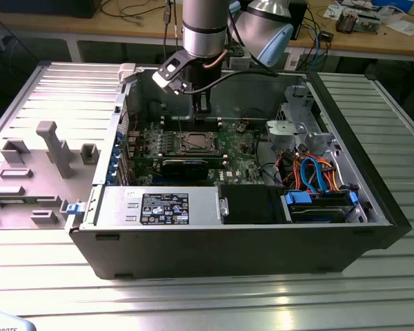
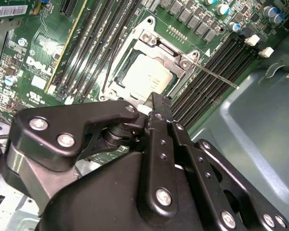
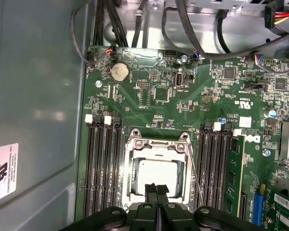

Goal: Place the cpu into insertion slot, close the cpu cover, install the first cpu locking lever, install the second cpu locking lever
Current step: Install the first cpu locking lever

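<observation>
In the open computer case, the insertion slot [image 1: 195,143] sits amid the green board. The cpu [image 3: 156,174] [image 2: 147,72] lies in it, its silvery top showing through the cpu cover [image 3: 156,144] [image 2: 160,42], which lies flat over it. A thin wire locking lever [image 2: 212,74] [image 3: 196,178] juts out from one corner of the socket, and another thin lever [image 2: 114,57] runs along the opposite side. My gripper [image 3: 156,187] [image 2: 159,107] [image 1: 202,109] hovers just above the socket's edge, shut, with its black fingertips pressed together and nothing between them.
Black memory slots [image 3: 102,168] flank the socket on both sides. A long black expansion card [image 1: 185,167] lies in front of it. A drive cage with orange and blue cables [image 1: 316,172] stands at the exterior view's right. A grey fixture tray [image 1: 41,165] lies outside the case.
</observation>
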`<act>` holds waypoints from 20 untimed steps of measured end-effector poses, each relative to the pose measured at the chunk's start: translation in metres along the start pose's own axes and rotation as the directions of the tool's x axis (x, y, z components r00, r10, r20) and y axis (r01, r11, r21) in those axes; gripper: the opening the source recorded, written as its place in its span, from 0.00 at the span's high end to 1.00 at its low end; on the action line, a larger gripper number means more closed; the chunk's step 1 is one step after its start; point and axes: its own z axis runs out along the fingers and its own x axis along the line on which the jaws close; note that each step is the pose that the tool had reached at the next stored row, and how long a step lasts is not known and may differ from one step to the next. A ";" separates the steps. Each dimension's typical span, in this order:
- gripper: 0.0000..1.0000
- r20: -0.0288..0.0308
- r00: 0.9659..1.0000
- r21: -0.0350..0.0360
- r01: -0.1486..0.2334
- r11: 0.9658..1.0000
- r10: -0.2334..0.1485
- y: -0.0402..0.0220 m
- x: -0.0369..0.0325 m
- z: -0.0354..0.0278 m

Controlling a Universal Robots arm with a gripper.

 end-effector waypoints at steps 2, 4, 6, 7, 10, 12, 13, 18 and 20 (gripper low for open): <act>0.89 0.000 1.000 0.000 0.030 1.000 -0.030 0.0000 0.0000 0.0000; 0.89 0.000 0.998 0.001 0.063 0.998 -0.063 0.0000 0.0000 0.0000; 0.89 -0.001 0.995 0.001 0.097 0.995 -0.097 0.0000 0.0000 0.0000; 0.89 -0.001 0.993 0.002 0.114 0.993 -0.114 0.0000 0.0000 0.0000; 0.89 -0.001 0.988 0.002 0.152 0.988 -0.152 0.0000 0.0000 0.0000; 0.89 -0.001 0.988 0.002 0.155 0.988 -0.155 0.0000 0.0000 0.0000; 0.89 -0.001 0.988 0.002 0.155 0.988 -0.155 0.0000 0.0000 0.0000; 0.89 -0.001 0.988 0.002 0.157 0.988 -0.157 0.0000 0.0000 -0.0010; 0.89 -0.001 0.987 0.002 0.158 0.987 -0.158 0.0000 0.0001 -0.0060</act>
